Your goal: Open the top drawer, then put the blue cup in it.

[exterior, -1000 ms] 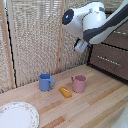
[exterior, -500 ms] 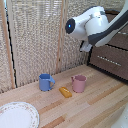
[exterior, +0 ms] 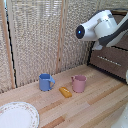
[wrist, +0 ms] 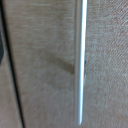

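Arm: glossy white rounded casing, bulbous joint; dark round cap with blue light; black segment behind

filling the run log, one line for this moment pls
phase: reaching top drawer | handle close in wrist view | hand: open | blue cup on table, untouched

On the table, the cup stands at the exterior view's left of the mug, a small object before and between them. A plate lies nearer, leftward. The dresser stands rightward.
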{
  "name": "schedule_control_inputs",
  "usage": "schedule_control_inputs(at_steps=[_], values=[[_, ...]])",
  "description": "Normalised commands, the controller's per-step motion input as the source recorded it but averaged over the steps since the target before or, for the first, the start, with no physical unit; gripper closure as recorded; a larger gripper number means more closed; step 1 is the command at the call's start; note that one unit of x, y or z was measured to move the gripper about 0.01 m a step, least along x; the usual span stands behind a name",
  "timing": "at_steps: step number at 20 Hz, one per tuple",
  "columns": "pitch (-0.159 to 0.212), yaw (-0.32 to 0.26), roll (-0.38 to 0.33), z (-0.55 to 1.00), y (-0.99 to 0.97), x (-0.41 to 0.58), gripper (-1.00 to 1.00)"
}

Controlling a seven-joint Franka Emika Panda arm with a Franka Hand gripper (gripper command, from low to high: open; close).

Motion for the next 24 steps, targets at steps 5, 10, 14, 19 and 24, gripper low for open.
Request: schedule_control_inputs(at_steps=[5,10,14,19,24], values=[[-0.005,0.021,-0.091,0.14,-0.48,0.0,-1.0],[0.023,0.007,0.014,0.0,-0.1,0.013,1.0],[0.0,0.037,0.0,-0.02,-0.01,0.009,1.0],[0.039,0.057,0.034,-0.03,-0.26,0.026,1.0],[0.057,0.129,0.246,0.08,-0.3,0.033,1.0]])
